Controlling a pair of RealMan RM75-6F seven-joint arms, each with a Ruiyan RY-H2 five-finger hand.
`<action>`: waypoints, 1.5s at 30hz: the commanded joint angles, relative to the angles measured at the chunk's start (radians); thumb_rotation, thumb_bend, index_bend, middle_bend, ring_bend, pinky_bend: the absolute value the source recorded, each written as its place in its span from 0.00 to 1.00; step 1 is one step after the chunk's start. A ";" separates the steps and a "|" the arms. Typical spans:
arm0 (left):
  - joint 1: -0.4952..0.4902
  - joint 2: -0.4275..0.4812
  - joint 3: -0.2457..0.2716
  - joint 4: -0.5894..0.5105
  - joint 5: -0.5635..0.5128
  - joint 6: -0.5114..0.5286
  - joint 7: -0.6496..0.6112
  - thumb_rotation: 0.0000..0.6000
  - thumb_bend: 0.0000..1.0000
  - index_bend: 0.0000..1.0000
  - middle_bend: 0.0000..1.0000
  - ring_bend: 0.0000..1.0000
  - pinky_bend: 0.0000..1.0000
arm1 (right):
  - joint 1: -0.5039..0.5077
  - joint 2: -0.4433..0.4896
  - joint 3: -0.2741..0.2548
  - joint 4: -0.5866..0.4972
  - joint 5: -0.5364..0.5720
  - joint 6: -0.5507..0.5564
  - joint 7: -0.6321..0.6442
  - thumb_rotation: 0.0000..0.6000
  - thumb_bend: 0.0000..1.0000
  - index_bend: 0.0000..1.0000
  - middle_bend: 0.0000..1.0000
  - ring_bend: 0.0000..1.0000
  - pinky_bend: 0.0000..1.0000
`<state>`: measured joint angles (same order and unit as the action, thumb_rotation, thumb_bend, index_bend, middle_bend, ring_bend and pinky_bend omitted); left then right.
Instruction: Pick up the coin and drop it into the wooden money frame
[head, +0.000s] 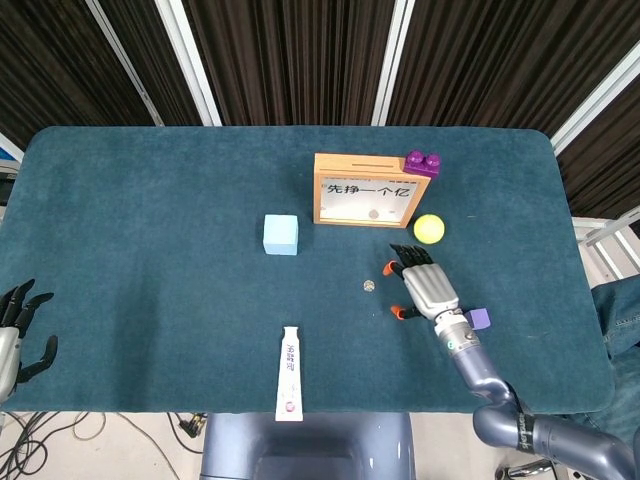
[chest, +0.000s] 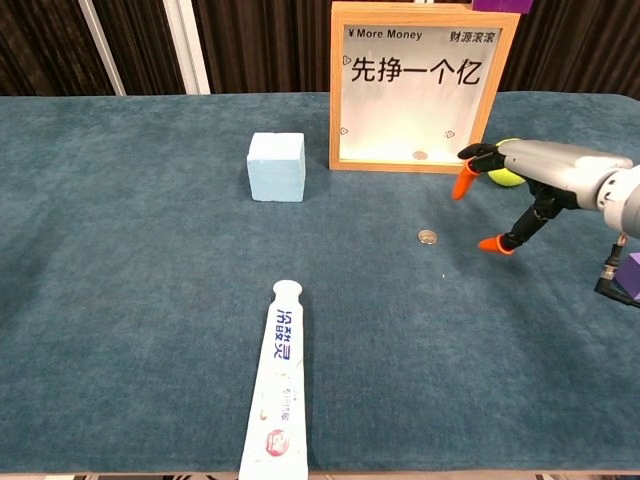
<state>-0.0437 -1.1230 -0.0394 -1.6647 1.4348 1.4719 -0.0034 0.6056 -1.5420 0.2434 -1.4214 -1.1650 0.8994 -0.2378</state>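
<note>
The right hand (head: 423, 285) hovered palm-down above the bench (head: 150, 220), its fingers (chest: 466, 183) spread and holding nothing. The coin (head: 368, 286) lay flat just left of the fingertips, untouched; being round, it showed no long axis. The wooden money frame (head: 364, 189) stood upright beyond the fingers.

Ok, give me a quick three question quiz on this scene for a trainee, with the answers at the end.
1. True or false: the right robot hand already holds the coin.
2. Which object stands left of the wooden money frame? A) light blue cube B) yellow ball C) toothpaste tube
3. Fill in: the purple block sits on the frame's top right ____.

Key: 1 false, the coin lies on the table beside the open fingers; 2 A; 3 corner.
</note>
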 joint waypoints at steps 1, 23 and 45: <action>0.000 0.000 0.000 0.000 -0.001 -0.001 0.001 1.00 0.45 0.19 0.00 0.00 0.08 | 0.014 -0.017 0.000 0.029 0.000 -0.009 0.012 1.00 0.34 0.35 0.02 0.00 0.00; -0.002 0.004 -0.001 -0.006 -0.012 -0.011 -0.002 1.00 0.45 0.19 0.00 0.00 0.09 | 0.059 -0.145 -0.031 0.188 -0.045 0.016 0.077 1.00 0.34 0.43 0.02 0.00 0.00; -0.003 0.007 -0.002 -0.009 -0.015 -0.013 -0.002 1.00 0.45 0.19 0.00 0.00 0.09 | 0.093 -0.202 -0.033 0.282 -0.041 -0.013 0.109 1.00 0.41 0.44 0.02 0.00 0.00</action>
<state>-0.0464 -1.1160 -0.0411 -1.6738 1.4196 1.4585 -0.0058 0.6989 -1.7441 0.2106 -1.1392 -1.2060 0.8859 -0.1294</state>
